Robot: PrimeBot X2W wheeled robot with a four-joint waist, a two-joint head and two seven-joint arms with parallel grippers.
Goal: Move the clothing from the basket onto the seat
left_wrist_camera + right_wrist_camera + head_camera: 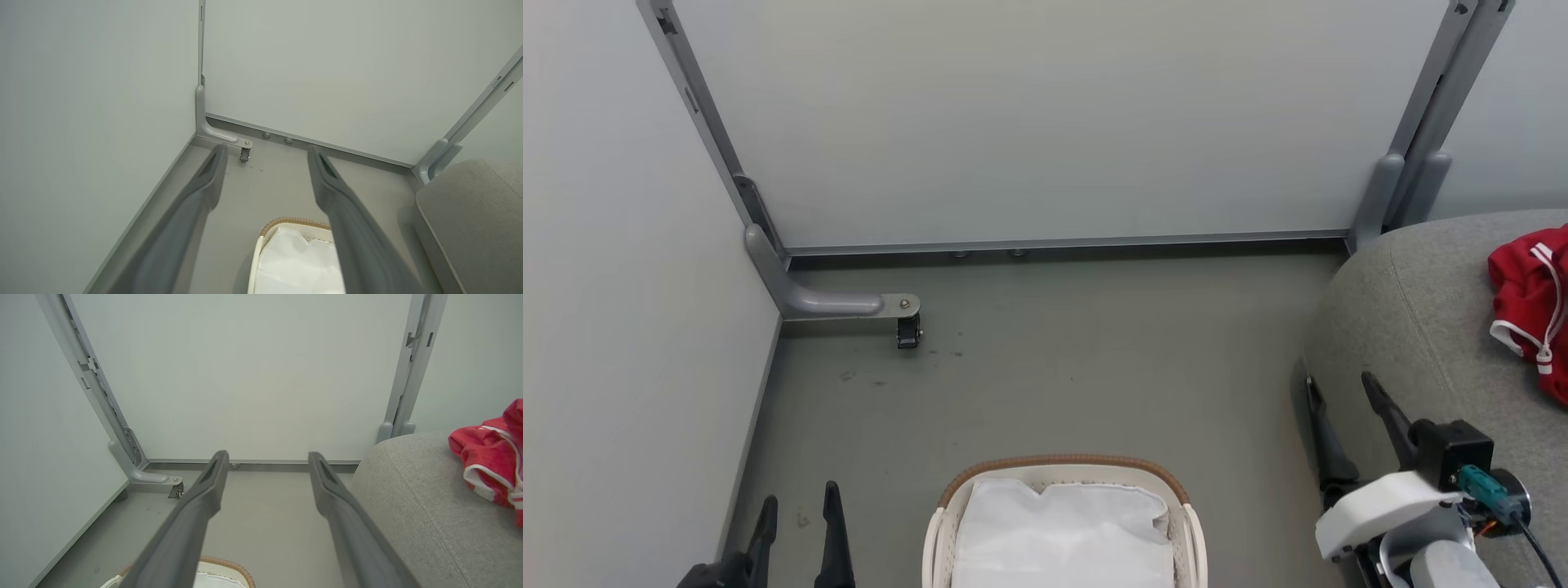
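Progress looks near the end: bright red sports clothing [1531, 302] with white trim lies bunched on the large grey fabric-upholstered seat [1413, 327], toward its right side. On the floor, the small oval cream-white plastic basket [1062, 467] with a brown woven rim shows a plain white cloth sheet [1062, 531] on top and no red. Can't tell if more clothing is hidden underneath. Spread and empty, the left pincer [800, 493] hangs left of the basket. The right pincer [1338, 378], also spread and empty, is beside the seat's edge. Probably only a basket check remains.
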